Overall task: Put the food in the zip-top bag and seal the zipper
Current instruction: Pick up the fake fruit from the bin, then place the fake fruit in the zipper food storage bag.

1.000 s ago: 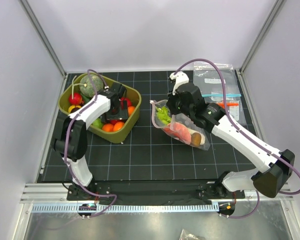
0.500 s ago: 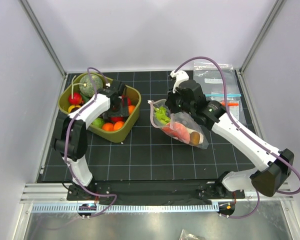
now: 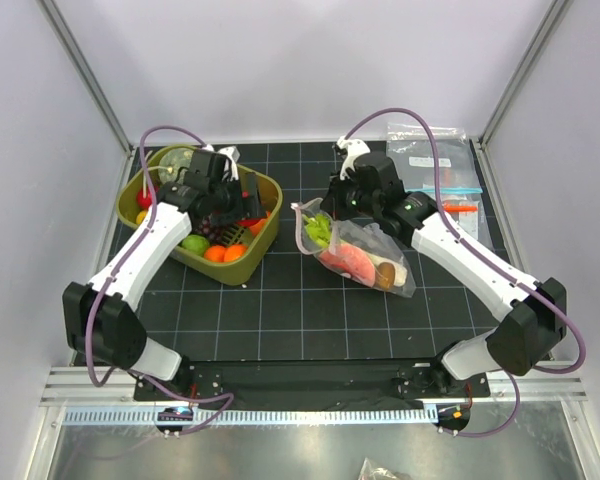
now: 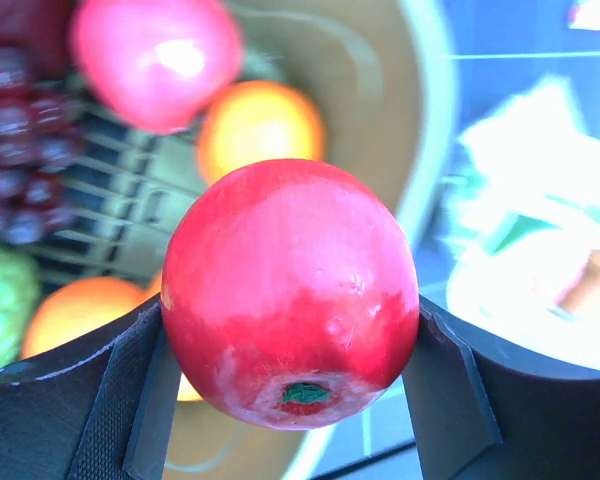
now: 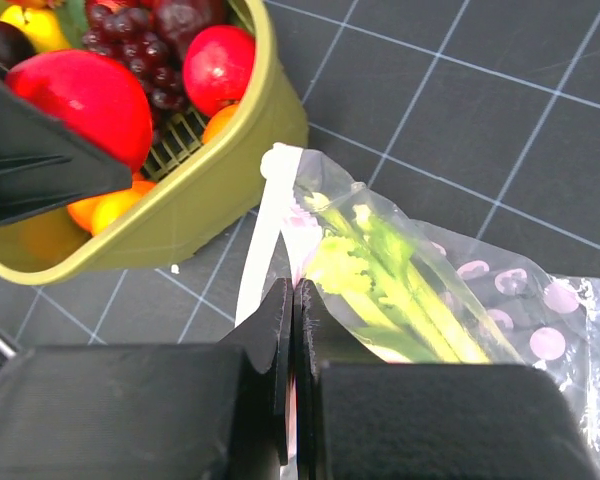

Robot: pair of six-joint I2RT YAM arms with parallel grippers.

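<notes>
Gripping a red tomato (image 4: pixel 290 270) above the olive bin (image 3: pixel 271 232), left gripper (image 4: pixel 290 345), right gripper (image 5: pixel 292 325) pinched on the zip-top bag (image 3: pixel 370 250) right of the bin, flat bags (image 3: pixel 430 160) beyond, black gridded mat (image 3: pixel 310 310), white walls (image 3: pixel 310 70).

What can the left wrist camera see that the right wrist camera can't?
Only the left wrist view: the green stem spot under the tomato, and both fingers of the left pincer squeezing it. Only the right wrist view: the right pincer shut on the mouth edge of the bag, with the celery sharp inside. Both: the tomato, the bin and the grapes.
</notes>
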